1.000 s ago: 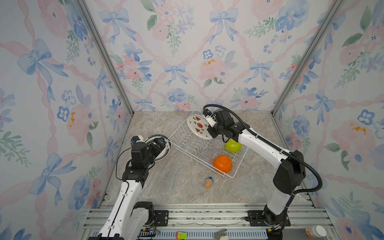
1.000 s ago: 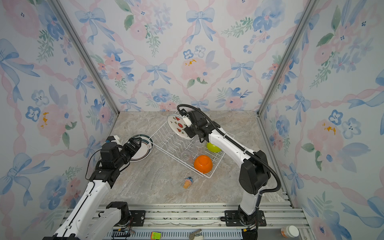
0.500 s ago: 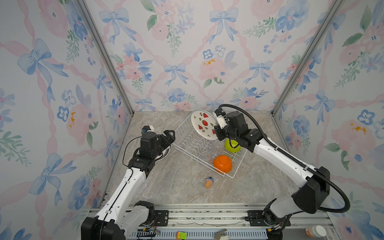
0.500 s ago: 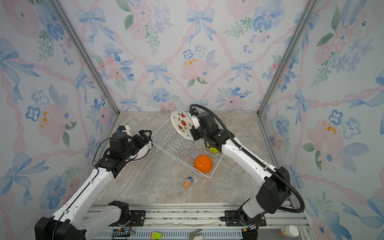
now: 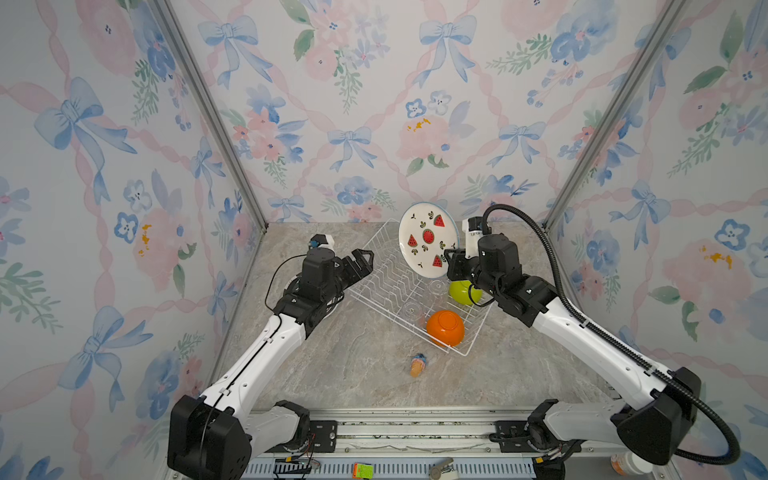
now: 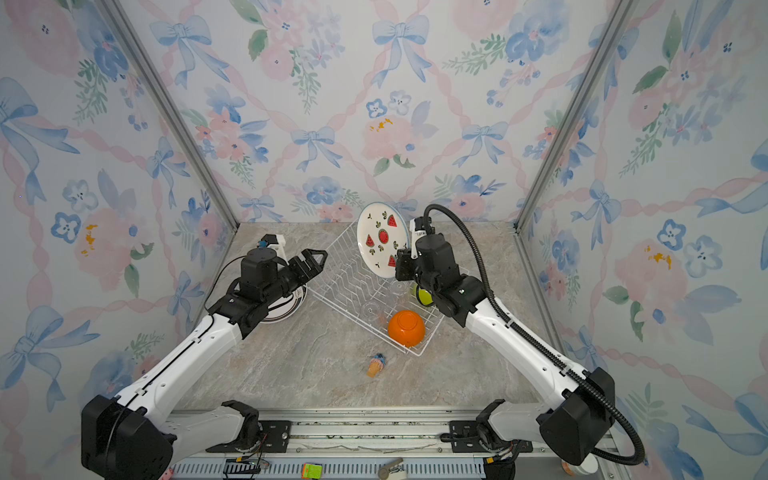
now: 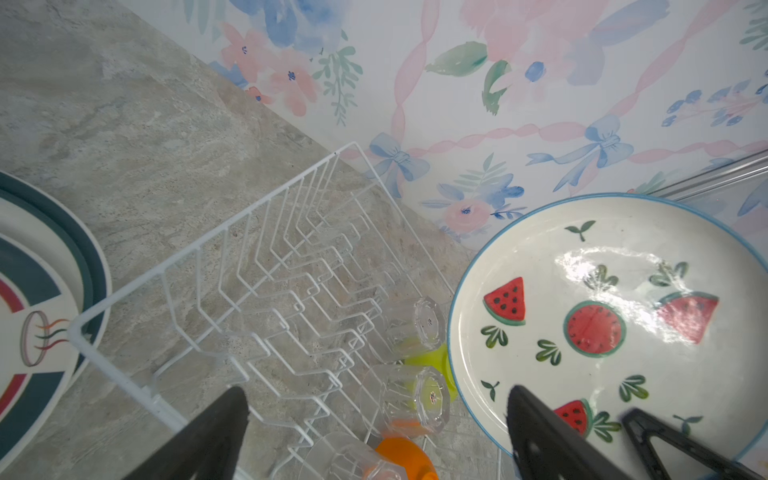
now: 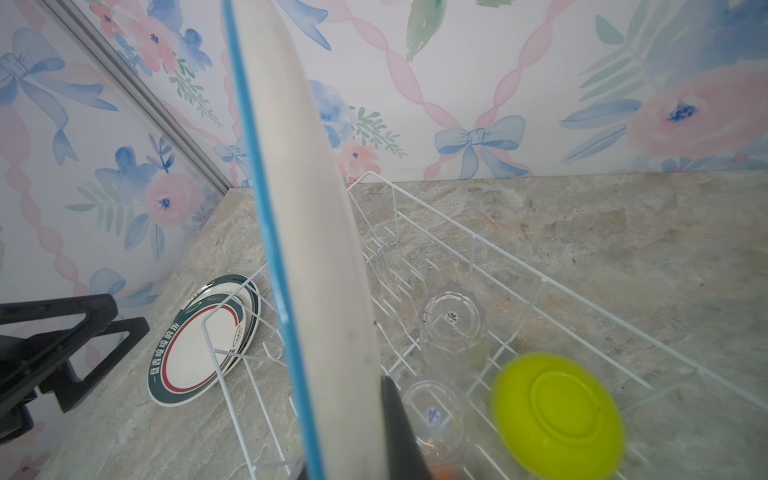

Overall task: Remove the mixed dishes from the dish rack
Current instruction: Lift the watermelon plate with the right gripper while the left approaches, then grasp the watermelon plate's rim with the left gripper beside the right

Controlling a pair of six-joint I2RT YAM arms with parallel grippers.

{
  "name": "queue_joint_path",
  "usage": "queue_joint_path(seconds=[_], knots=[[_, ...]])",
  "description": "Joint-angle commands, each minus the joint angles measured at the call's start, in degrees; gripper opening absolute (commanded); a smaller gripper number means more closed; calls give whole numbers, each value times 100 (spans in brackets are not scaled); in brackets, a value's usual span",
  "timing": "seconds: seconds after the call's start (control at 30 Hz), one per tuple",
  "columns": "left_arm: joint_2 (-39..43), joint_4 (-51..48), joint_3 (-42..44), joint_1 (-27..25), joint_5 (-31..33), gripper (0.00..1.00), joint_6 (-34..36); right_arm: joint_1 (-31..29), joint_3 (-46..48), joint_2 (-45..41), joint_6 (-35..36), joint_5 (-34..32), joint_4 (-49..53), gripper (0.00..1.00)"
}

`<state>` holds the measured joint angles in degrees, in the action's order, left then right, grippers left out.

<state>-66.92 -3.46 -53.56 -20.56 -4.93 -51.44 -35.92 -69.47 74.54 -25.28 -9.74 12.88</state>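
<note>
Top views, both: watermelon plate (image 5: 428, 243) upright on edge over the dish rack (image 5: 374, 304), right pincer (image 5: 449, 261) clamped on its lower rim, printed face toward the nearby left pincer (image 5: 360, 260), jaws wide apart.

Marble-look table (image 5: 332, 374) carries the dish rack (image 5: 395, 282), 2 stacked emblem plates (image 8: 195, 353), 1 toy (image 5: 419, 364).

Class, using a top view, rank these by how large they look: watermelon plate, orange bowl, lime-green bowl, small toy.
1. watermelon plate
2. orange bowl
3. lime-green bowl, partly hidden, so unsure
4. small toy
</note>
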Motion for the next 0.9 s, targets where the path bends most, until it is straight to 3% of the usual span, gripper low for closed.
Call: queue_joint_path(seconds=[0.0, 0.23, 0.47, 0.63, 0.87], knots=[[140, 667, 86, -71, -37, 98, -84, 33, 64, -230, -943, -253, -1289, 0], [214, 1564, 415, -264, -104, 95, -373, 33, 165, -394, -1493, -405, -1752, 0], [-120, 1893, 228, -326, -293, 87, -386, 33, 242, -400, -1834, -362, -2461, 0], [-512, 2572, 166, -335, -433, 75, -645, 166, 156, -133, -2155, 139, -2927, 0], [-1283, 3183, -305, -343, -895, 70, -705, 462, 136, 379, -2759, 893, -3596, 0]])
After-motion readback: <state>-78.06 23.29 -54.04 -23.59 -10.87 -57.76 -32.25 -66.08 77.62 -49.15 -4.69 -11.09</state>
